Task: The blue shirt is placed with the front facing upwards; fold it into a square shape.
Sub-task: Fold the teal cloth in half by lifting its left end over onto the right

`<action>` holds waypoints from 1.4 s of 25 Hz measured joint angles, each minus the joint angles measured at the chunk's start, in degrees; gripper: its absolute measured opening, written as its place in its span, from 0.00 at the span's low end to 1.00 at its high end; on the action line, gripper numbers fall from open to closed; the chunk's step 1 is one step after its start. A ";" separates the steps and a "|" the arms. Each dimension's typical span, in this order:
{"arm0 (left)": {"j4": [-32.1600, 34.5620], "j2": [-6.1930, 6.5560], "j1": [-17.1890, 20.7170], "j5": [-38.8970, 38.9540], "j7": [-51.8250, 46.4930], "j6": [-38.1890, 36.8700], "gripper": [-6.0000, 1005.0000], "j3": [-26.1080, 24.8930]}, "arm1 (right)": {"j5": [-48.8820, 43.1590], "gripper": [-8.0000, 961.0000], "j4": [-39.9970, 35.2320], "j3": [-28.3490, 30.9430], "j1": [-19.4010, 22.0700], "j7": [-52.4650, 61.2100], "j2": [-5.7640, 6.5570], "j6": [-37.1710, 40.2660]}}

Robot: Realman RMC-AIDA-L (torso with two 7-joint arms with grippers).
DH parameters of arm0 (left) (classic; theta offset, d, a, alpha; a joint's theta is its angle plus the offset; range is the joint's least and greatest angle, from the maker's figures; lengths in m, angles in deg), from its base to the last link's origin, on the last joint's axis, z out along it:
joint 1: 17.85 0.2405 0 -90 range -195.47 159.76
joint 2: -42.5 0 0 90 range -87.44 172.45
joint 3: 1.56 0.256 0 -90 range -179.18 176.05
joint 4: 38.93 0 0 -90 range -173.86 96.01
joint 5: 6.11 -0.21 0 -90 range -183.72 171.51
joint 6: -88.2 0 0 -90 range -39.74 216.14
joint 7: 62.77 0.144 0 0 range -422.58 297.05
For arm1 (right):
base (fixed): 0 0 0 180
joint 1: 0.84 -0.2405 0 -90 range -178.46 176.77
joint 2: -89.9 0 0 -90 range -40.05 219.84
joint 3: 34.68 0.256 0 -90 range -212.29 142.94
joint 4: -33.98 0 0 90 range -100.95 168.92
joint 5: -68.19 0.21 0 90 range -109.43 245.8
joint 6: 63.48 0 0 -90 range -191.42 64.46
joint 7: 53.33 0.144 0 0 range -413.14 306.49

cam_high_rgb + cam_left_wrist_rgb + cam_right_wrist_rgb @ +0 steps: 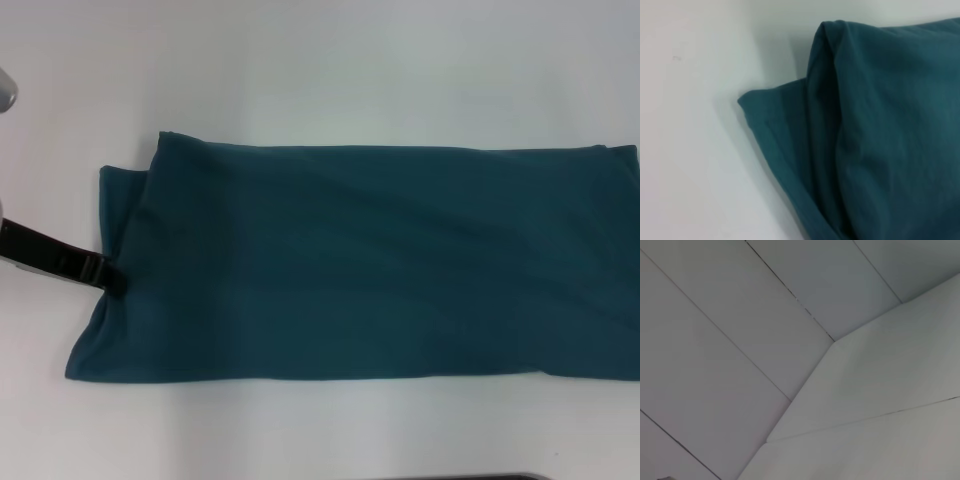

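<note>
**Left claw at the shirt's left edge, closing on the cloth**

We see the blue shirt (370, 265) lying on the white table (300, 60) as a long band, already folded lengthwise, stretching from the left part of the scene out past the right edge of the head view. No lettering or collar shows; only plain cloth faces up. At the left end an upper layer sits a little to the right of a lower layer that pokes out beneath it.

Our left gripper (112, 280) reaches in from the left and meets the shirt's left edge, about midway between the far and near sides. Its dark fingers (75, 264) lie low along the table, with the tips at or just under the cloth. The claw is narrow and closing on the fabric. The left wrist view shows the stepped layers (805, 150) of that end close up, but not the fingers.

Our right gripper is not in view; its wrist camera looks away at pale panels, so we judge that arm parked.

To do this step well, we judge that the claw should take all layers of the left end together, lift just clear of the table, and carry them straight rightward so the edges meet squarely. Catching only the upper layer would likely leave the lower one behind and skew the square.
</note>
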 joint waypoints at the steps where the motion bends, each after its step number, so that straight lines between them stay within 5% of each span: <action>1: 0.00 0.11 0.02 -0.01 0.04 0.00 0.09 -0.15 | 0.00 0.96 0.00 -0.01 0.00 -0.03 0.00 -0.03; 19: 2.01 6.64 0.71 -0.04 4.15 -1.32 0.09 -8.62 | -0.01 0.96 0.42 -0.04 -1.33 -0.53 -1.44 -0.68; 29: 2.46 6.15 0.33 0.96 6.08 -4.26 0.09 -9.25 | -0.01 0.96 0.44 -0.04 -1.51 -0.81 -1.67 -0.68; 35: 1.36 6.02 0.24 8.07 8.48 -8.92 0.09 -9.90 | -0.01 0.96 0.44 -0.04 -1.50 -1.19 -1.68 -0.66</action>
